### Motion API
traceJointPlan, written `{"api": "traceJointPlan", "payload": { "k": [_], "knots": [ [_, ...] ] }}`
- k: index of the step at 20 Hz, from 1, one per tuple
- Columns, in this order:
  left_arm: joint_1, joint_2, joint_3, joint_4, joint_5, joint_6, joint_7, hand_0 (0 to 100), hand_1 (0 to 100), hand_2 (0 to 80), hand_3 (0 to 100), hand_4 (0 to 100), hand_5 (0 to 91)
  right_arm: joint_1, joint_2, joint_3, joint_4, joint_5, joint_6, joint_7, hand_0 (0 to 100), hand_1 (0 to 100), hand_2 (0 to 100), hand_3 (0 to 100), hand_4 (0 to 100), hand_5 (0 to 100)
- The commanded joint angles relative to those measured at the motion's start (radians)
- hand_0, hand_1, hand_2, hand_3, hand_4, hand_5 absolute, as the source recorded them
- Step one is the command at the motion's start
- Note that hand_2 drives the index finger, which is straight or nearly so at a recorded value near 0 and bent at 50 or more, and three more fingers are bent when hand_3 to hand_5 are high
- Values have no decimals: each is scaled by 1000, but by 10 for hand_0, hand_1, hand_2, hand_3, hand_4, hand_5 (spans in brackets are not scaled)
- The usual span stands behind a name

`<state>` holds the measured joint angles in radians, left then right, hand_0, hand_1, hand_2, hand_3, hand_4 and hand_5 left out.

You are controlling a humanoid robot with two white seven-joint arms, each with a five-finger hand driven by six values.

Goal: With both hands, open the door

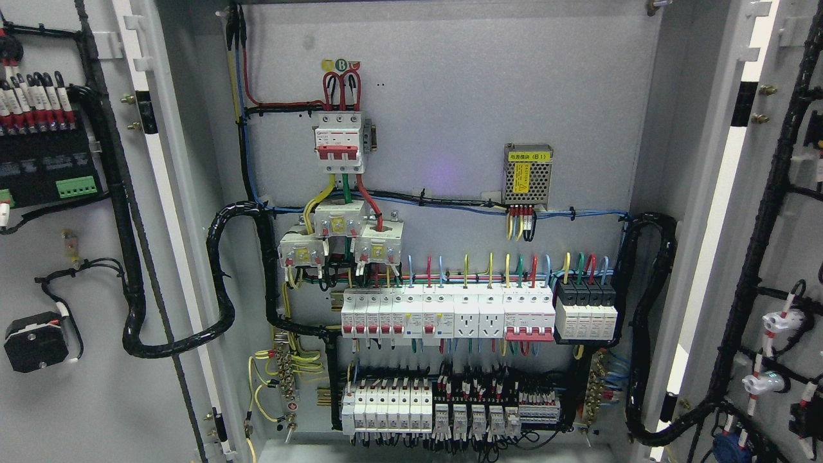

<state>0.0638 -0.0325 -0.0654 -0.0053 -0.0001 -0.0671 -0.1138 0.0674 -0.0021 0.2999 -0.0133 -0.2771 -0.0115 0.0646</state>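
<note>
Both cabinet doors stand swung wide: the left door [96, 386] fills the frame's left edge, the right door [771, 225] the right edge. No hand shows, so their state cannot be told. Upper centre, the main breaker [339, 143] sits under A, B tags; the power supply [528, 173] carries a yellow "(B1)" label.

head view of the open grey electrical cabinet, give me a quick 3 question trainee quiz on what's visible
1. True or false: both grey metal cabinet doors, left door and right door, stand swung open.
2. Which sits higher on the grey back panel? A. the red-and-white three-pole main breaker B. the row of white breakers with red levers
3. Fill in: the small perforated metal power supply carries a ____ label.

Key: 1 true; 2 A; 3 yellow

No robot hand shows in this view.
</note>
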Motion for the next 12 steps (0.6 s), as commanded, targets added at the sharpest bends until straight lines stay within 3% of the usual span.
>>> {"api": "traceJointPlan", "payload": {
  "k": [1, 12],
  "knots": [
    [-1, -3, 3, -4, 2, 0, -4, 0, 0, 0, 0, 0, 0, 2, 14, -1, -20, 3, -1, 8, 383, 0, 0, 0, 0, 0],
    [1, -3, 4, -4, 2, 0, -4, 0, 0, 0, 0, 0, 0, 2, 13, -2, -22, 3, -2, 15, 383, 0, 0, 0, 0, 0]
  ]
}}
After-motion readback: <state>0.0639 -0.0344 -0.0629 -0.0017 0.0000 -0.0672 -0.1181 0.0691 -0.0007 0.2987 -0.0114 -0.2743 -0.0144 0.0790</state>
